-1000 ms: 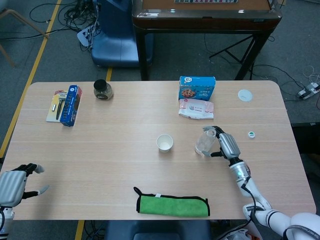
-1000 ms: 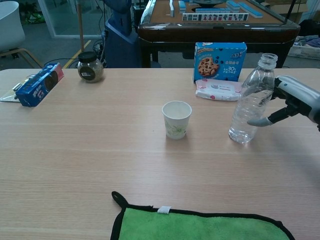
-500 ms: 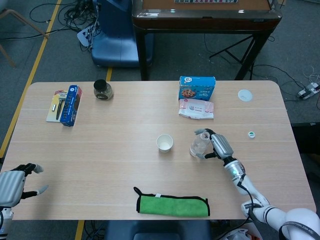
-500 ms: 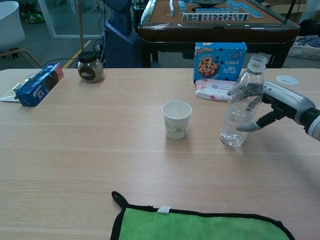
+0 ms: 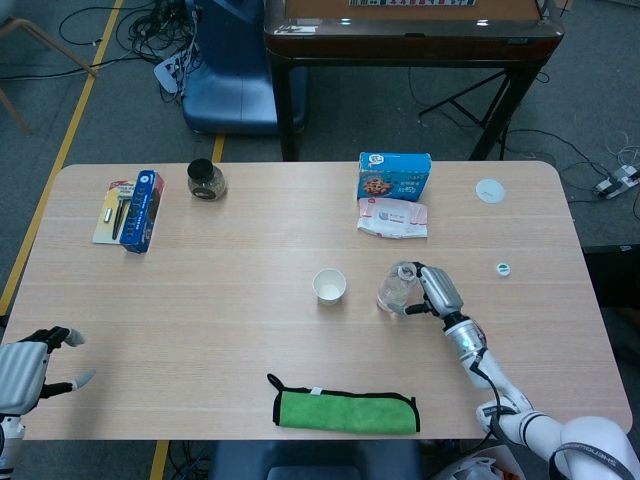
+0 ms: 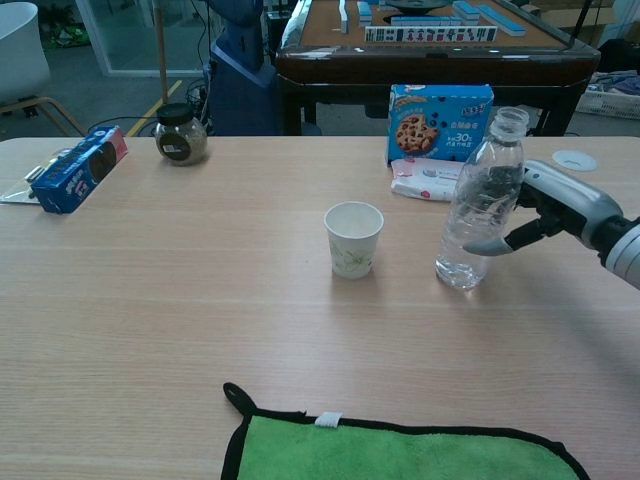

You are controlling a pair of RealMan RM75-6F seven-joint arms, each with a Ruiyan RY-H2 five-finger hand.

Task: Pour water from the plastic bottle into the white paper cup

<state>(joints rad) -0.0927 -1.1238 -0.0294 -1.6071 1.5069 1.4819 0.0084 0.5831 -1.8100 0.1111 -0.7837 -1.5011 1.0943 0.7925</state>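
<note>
The white paper cup [image 5: 329, 285] [image 6: 354, 238] stands upright near the table's middle. Just to its right is the clear plastic bottle [image 5: 395, 289] [image 6: 478, 203], uncapped, with a little water at the bottom. My right hand [image 5: 436, 291] [image 6: 553, 203] grips the bottle from its right side, fingers wrapped round the body, and holds it nearly upright, its base at or just above the tabletop. My left hand [image 5: 28, 368] hangs off the table's near left corner, fingers apart, holding nothing; the chest view does not show it.
A green cloth [image 5: 346, 410] [image 6: 404, 450] lies at the near edge. A cookie box [image 5: 394, 176] [image 6: 439, 119] and a wipes pack [image 5: 392, 217] sit behind the bottle. A dark jar [image 5: 205, 180], a blue box [image 5: 141, 209], a small bottle cap [image 5: 504, 268] and a white lid [image 5: 490, 190] lie farther off.
My right hand has carried the bottle leftward, closer to the paper cup. The left hand has stayed put.
</note>
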